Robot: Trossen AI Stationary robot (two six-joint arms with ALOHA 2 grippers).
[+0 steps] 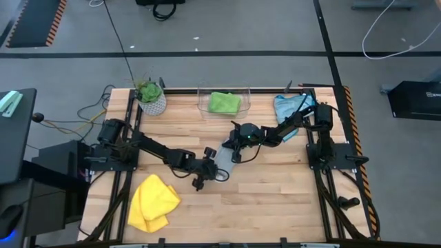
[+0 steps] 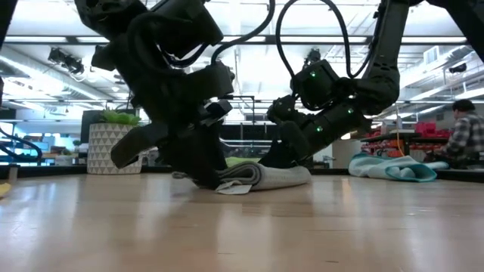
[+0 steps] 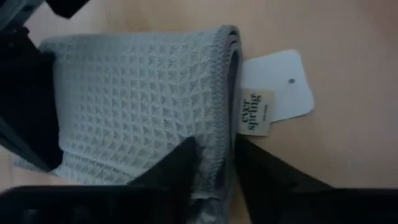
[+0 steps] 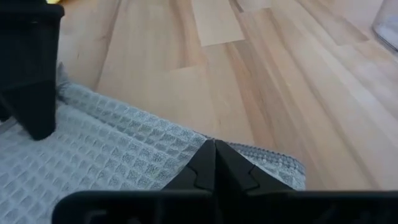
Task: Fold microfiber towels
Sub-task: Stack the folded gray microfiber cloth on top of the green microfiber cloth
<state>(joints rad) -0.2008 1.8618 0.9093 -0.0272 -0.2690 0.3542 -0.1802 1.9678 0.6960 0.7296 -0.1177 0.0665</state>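
Pale grey waffle-weave microfiber towel (image 1: 225,161) lies folded at the middle of the light wooden slatted table (image 1: 275,200), a low flat bundle in the low view (image 2: 265,177). Stacked layers show along one stitched edge (image 3: 217,93). A white paper tag (image 3: 277,87) with a small beige label sticks out from that edge onto the bare wood.

Left gripper (image 3: 214,171) is at the towel's tagged edge, on the side toward the yellow towel. Its two dark fingers (image 3: 180,165) straddle the hem, part closed, with the cloth edge running between them. Whether they actually pinch the hem cannot be told.

Right gripper (image 4: 214,158) is at the grey towel's opposite end, on the side toward the bin. Its jaws are closed, tips meeting, low over the weave (image 4: 124,155). No cloth is seen between the tips.

Crumpled yellow microfiber towel (image 1: 153,202) lies well apart from the grey towel, at the table's near left corner. Bright green microfiber towel (image 1: 224,102) sits inside the clear plastic rectangular bin (image 1: 247,93) at the far edge, straight beyond the grey towel. Light blue microfiber towel (image 1: 289,107) lies bunched beside the bin, toward the right arm's base. Green leafy plant in a white patterned pot (image 1: 151,100) stands on the bin's other side, at the far left.
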